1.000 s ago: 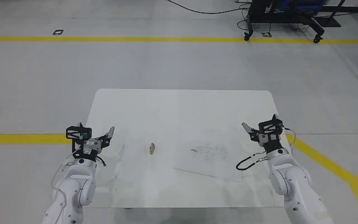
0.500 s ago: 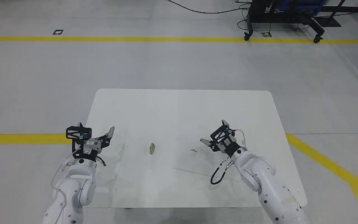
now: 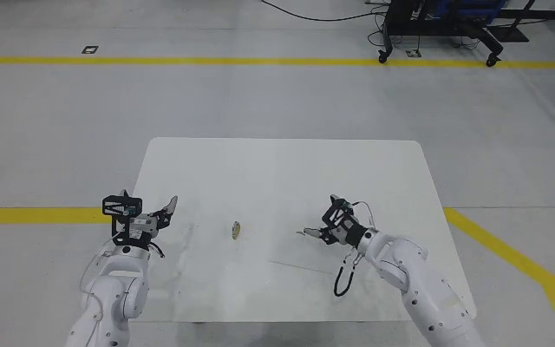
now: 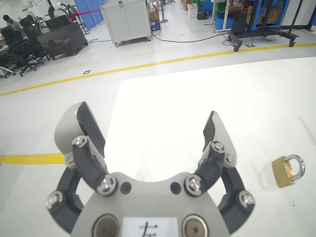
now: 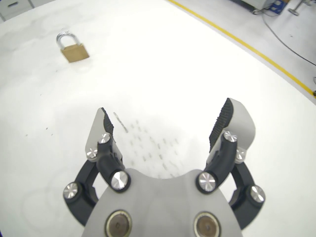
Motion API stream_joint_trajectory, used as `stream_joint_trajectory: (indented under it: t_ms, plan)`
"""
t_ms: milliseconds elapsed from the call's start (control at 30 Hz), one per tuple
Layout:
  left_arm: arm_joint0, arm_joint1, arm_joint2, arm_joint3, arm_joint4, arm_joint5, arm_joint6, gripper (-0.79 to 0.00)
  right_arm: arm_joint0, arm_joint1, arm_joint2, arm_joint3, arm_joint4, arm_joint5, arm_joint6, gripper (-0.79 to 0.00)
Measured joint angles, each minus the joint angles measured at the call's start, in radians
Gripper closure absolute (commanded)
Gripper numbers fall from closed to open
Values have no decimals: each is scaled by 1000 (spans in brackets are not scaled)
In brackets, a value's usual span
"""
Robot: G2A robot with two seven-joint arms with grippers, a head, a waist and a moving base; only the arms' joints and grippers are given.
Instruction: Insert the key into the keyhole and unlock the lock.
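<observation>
A brass padlock [image 3: 236,229] with a silver shackle stands upright on the white table [image 3: 286,165], left of centre. In the left wrist view the padlock [image 4: 284,171] lies off to one side of my left gripper [image 4: 148,109]. That left gripper [image 3: 147,208] is open and empty over the table's left edge. A thin silver key [image 3: 303,232] lies right of the padlock. My right gripper [image 3: 319,220] is open just to the right of it. In the right wrist view the key [image 5: 120,122] lies just inside one fingertip of the right gripper [image 5: 167,108], and the padlock [image 5: 74,52] is farther ahead.
Faint scuff marks [image 5: 153,141] dot the table under the right gripper. A black cable loop [image 3: 342,282] hangs from the right arm above the table's near side. The table's far half is bare, and yellow floor lines [image 3: 52,214] run past both sides.
My right arm has swung in from the table's right edge toward the middle, bringing its open gripper to the key. The left arm, padlock and key have not moved.
</observation>
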Motion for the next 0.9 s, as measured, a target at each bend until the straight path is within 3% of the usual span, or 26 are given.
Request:
stream_joint_trajectory:
  t_ms: [67,100,200,367,667,767,900]
  plan:
    - [0,0,0,0,0,0,0,-785,17,4,-11,0,-34,-52,42,-773]
    - [0,0,0,0,0,0,0,-785,25,5,-20,-7,-56,-73,67,-717]
    - [0,0,0,0,0,0,0,-785,34,6,-42,-25,-92,-90,101,-366]
    - [0,0,0,0,0,0,0,-785,70,5,-76,-9,-95,-138,145,-311]
    - [0,0,0,0,0,0,0,-785,148,-4,-143,42,-82,-164,212,-314]
    - [0,0,0,0,0,0,0,-785,164,-8,-163,49,-79,-158,235,0]
    - [0,0,0,0,0,0,0,-785,178,-8,-174,55,-69,-169,238,0]
